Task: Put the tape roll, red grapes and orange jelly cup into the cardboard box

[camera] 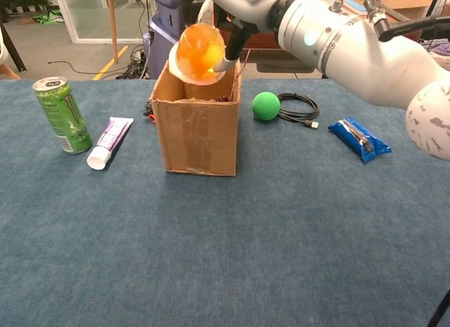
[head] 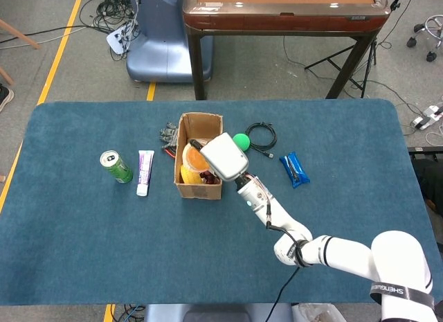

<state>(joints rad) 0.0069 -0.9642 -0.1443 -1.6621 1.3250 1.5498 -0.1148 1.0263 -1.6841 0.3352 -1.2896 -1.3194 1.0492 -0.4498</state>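
My right hand holds the orange jelly cup just above the open top of the cardboard box, over its middle. The cup is tilted, with its rim low and facing left. Inside the box lies the yellow tape roll. A bit of the red grapes shows beside it, mostly hidden under the hand. My left hand is in neither view.
A green can and a toothpaste tube lie left of the box. To its right are a green ball, a black cable and a blue packet.
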